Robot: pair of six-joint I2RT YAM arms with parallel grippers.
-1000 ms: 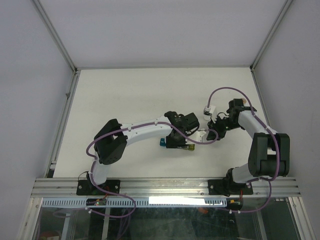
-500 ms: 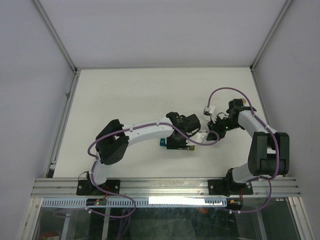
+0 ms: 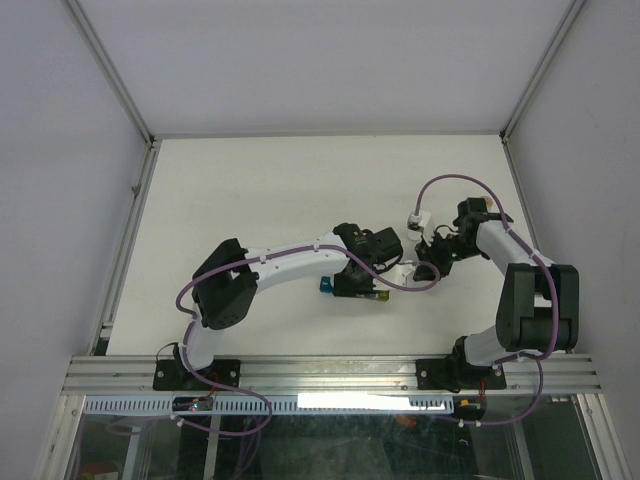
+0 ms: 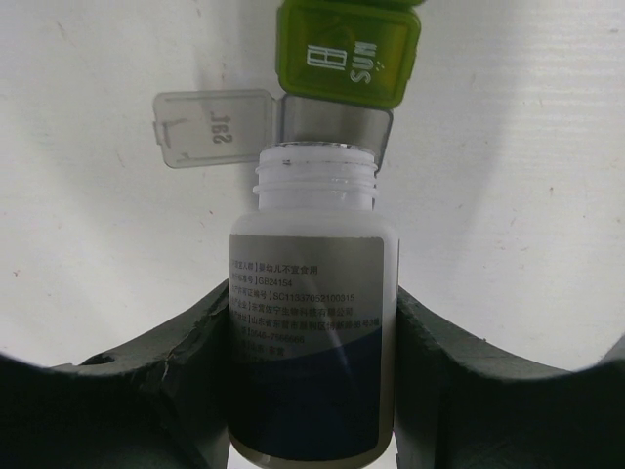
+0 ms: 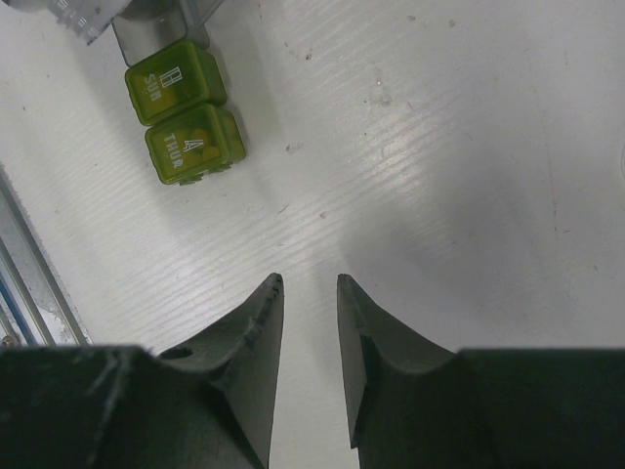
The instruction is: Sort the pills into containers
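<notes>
My left gripper (image 4: 314, 293) is shut on an uncapped white bottle (image 4: 312, 225) with a dark label. The bottle's mouth sits right at a grey compartment (image 4: 337, 122) of the containers strip, whose clear lid (image 4: 215, 127) is flipped open. A shut yellow-green compartment (image 4: 347, 49) lies beyond it. In the top view the left gripper (image 3: 368, 262) hovers over the strip (image 3: 326, 286), mostly hiding it. My right gripper (image 5: 310, 280) is slightly open and empty over bare table, right of the strip's yellow-green end (image 5: 186, 112). Some pills show through a yellow-green lid.
The right gripper (image 3: 432, 255) is close to the left one in the top view, with purple cables looping between them. A metal rail (image 5: 24, 283) runs along the table's near edge. White walls enclose the table on three sides.
My left gripper with the bottle has stayed in place over the strip. The right arm has barely moved.
</notes>
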